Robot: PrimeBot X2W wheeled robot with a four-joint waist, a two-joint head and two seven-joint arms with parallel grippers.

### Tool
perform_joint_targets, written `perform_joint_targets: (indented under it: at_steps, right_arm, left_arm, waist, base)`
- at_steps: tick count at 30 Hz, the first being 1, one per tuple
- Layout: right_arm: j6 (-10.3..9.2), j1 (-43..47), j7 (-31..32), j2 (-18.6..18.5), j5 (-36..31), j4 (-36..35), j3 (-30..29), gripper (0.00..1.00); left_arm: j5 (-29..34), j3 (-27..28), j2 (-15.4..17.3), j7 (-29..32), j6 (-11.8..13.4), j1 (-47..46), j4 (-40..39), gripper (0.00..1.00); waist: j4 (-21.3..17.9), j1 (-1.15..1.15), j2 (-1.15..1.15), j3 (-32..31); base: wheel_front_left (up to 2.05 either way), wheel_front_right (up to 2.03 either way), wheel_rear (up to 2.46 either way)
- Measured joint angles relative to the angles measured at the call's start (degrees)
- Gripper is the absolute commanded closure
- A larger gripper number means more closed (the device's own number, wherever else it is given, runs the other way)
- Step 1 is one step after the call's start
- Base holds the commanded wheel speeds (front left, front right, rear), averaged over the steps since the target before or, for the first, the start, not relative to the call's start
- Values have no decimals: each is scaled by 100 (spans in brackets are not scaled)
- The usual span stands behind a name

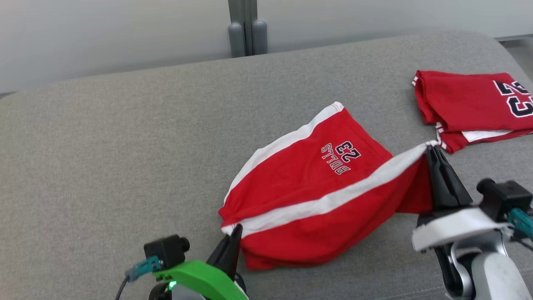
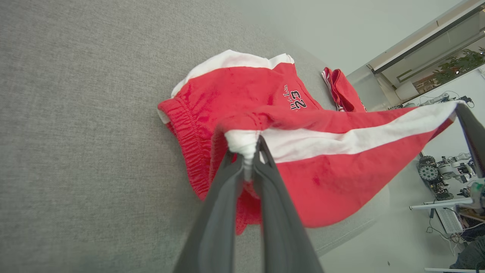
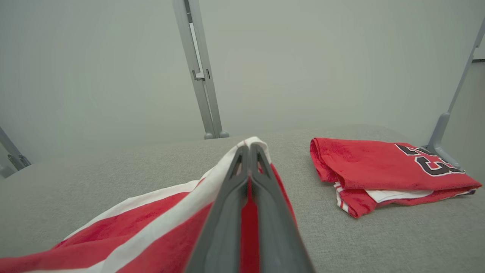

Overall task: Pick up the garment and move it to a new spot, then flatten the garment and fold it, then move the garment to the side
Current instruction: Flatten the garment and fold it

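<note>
Red shorts lie mid worktop, just left of the folded jersey, with the near edge lifted and pulled taut. Left end effector is clamped on the white waistband corner, well away from the jersey. Right end effector is clamped on the striped hem corner, just beside the jersey. Risks: thin corner pinches may slip under tension, and the hem end may snag the jersey. Can't tell if one layer or both are held. Jersey is cut off at the head view's edge.

Grey cushion under shorts, folded jersey
</note>
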Motion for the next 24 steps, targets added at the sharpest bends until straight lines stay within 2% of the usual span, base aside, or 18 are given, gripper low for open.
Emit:
perform_joint_targets:
  at_steps: [5, 12, 24]
  right_arm:
    - [0, -1160, 71, -236, -161, 1084, 108, 100]
    - [2, -2534, 167, -675, -152, 2569, 537, 100]
    - [2, -3934, 37, -1114, -42, 4411, 983, 100]
  left_arm:
    - [-60, 178, -267, -31, -5, -784, 632, 100]
    - [-260, 272, -514, -138, -157, -1592, 1534, 100]
    - [-408, 67, -647, -445, -326, -2275, 2285, 100]
  waist:
    - [194, 0, 0, 294]
    - [490, 0, 0, 709]
    - [864, 0, 0, 1189]
  base:
    - [0, 0, 0]
    - [0, 0, 0]
    - [0, 0, 0]
